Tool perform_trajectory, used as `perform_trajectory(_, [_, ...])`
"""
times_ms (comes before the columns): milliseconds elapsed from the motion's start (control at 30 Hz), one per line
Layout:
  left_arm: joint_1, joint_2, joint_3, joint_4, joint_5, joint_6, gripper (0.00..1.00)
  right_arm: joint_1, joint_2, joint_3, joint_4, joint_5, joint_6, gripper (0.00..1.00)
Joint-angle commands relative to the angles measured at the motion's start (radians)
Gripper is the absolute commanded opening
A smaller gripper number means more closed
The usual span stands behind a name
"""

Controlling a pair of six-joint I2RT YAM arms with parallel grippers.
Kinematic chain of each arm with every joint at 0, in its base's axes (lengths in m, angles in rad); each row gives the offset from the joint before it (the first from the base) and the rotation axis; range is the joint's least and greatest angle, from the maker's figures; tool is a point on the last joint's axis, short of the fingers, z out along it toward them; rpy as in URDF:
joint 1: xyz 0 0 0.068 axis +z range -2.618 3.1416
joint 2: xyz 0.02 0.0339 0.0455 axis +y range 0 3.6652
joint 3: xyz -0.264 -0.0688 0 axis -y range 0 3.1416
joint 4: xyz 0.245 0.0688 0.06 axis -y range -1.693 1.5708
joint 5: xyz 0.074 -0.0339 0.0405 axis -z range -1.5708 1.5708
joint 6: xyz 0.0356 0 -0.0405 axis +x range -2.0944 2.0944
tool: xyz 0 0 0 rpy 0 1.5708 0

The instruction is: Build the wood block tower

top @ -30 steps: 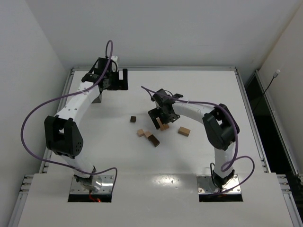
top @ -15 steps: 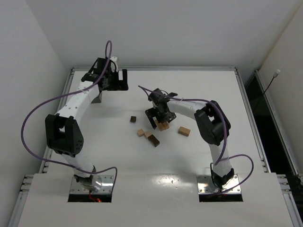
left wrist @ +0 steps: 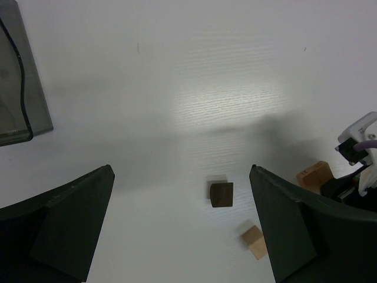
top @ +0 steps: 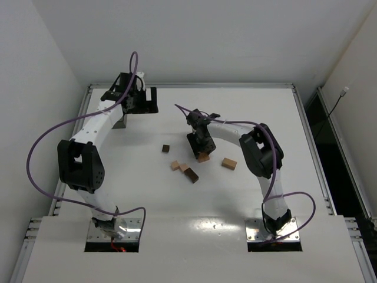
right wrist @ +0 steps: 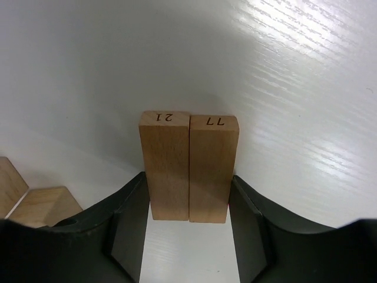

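Note:
Two light tan wood blocks (right wrist: 188, 168) lie side by side on the white table, their ends marked with numbers. My right gripper (right wrist: 188, 191) is shut on the pair, one finger (right wrist: 126, 224) against each outer side. From above, this gripper (top: 199, 146) sits at the table's middle with the tan pair (top: 204, 157) under it. Loose blocks lie nearby: a dark brown one (top: 166, 148), a tan one (top: 175, 165), a tan and brown pair (top: 189, 173), and a tan one (top: 229, 163). My left gripper (top: 140, 100) hangs open at the back left, holding nothing. No tower shows in view.
A grey translucent box (left wrist: 17, 88) lies at the far left of the left wrist view. That view also shows the dark brown block (left wrist: 221, 194) and a tan block (left wrist: 253, 242) on the table between my open left fingers. The raised table rim (top: 194, 86) runs along the back.
My right gripper has shifted slightly left and back and closed from wide open onto the two tan blocks. The left arm has stayed put.

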Motion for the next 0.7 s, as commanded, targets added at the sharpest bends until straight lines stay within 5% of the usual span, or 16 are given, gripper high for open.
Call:
perform_trajectory(0, [0.012, -0.001, 0.002, 0.029, 0.013, -0.012, 0.99, -0.005, 0.037, 0.075, -0.042, -0.044, 0.073, 0.12])
perform_trajectory(33, [0.012, -0.001, 0.002, 0.029, 0.013, -0.012, 0.99, -0.005, 0.046, 0.099, -0.061, -0.044, 0.085, 0.05])
perform_trajectory(233, [0.012, 0.031, 0.021, 0.029, 0.004, -0.012, 0.99, -0.064, 0.132, 0.25, -0.128, -0.101, 0.206, 0.0])
perform_trajectory(667, [0.012, 0.074, 0.011, 0.029, -0.006, -0.03, 0.99, -0.064, 0.166, 0.239, -0.148, -0.039, 0.323, 0.0])
